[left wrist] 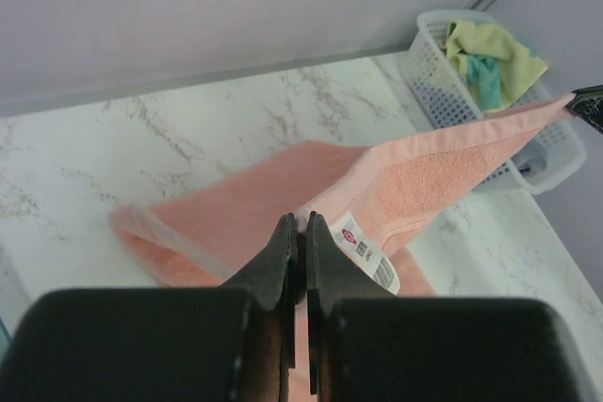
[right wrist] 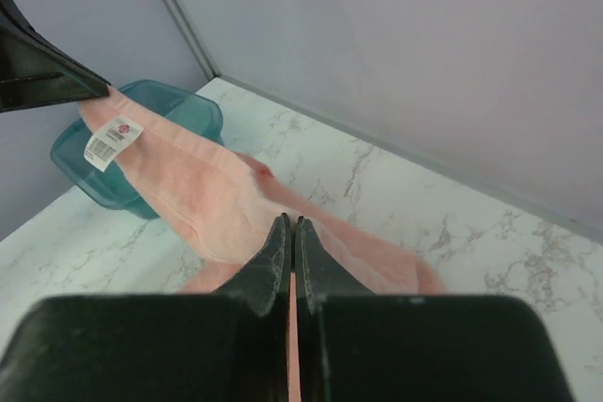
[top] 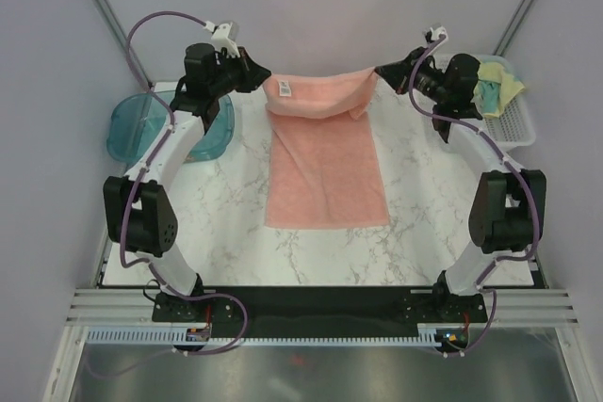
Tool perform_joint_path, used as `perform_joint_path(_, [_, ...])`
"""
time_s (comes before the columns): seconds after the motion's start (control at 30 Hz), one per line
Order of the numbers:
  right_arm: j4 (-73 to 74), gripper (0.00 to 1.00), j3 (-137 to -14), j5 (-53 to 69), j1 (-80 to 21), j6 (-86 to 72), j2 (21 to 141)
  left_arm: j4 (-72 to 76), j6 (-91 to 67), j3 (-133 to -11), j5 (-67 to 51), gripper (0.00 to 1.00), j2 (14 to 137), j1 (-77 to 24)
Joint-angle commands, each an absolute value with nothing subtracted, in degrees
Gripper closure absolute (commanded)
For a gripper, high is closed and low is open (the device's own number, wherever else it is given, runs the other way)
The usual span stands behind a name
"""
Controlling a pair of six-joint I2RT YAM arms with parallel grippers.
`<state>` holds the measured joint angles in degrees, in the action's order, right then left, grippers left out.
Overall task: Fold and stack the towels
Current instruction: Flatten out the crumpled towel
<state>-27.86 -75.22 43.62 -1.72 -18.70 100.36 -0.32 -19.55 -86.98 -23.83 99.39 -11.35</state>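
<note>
The salmon-pink towel [top: 325, 162] lies lengthwise on the marble table, with its far edge lifted and stretched between both grippers. My left gripper [top: 262, 73] is shut on the far left corner, next to the white tag [left wrist: 369, 251]. My right gripper [top: 382, 71] is shut on the far right corner. The towel sags between them, seen also in the left wrist view [left wrist: 415, 176] and the right wrist view [right wrist: 198, 185]. The pale yellow towel with a teal panel [top: 497, 85] sits bunched in the white mesh basket [top: 513, 124]. The light blue towel is not clearly visible.
A teal translucent plastic tray [top: 141, 124] sits at the far left beside the left arm. The basket stands at the far right edge. Walls close in behind and at both sides of the table [top: 217, 233].
</note>
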Motion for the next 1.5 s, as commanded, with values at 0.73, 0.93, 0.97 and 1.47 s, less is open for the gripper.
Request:
perform_joint_path(0.73, [-6.2, 1.0, -82.5, 38.9, -1.5, -15.1, 59.0, -8.4, -17.2, -88.6, -23.9, 0.98, 62.1, -17.1])
perform_joint_path(0.93, [-2.8, 1.0, -85.8, 37.2, -1.5, -13.1, 58.3, -10.6, -17.1, -90.7, -24.2, 0.98, 61.7, -17.1])
perform_joint_path(0.97, [-2.7, 1.0, -86.4, 37.7, -1.5, -13.4, 58.4, -10.7, -17.1, -91.1, -24.2, 0.98, 61.7, -17.1])
perform_joint_path(1.47, [-6.9, 1.0, -93.1, 43.2, -1.5, -26.4, 46.5, -12.2, -28.7, -102.7, -34.3, 0.98, 54.3, -17.1])
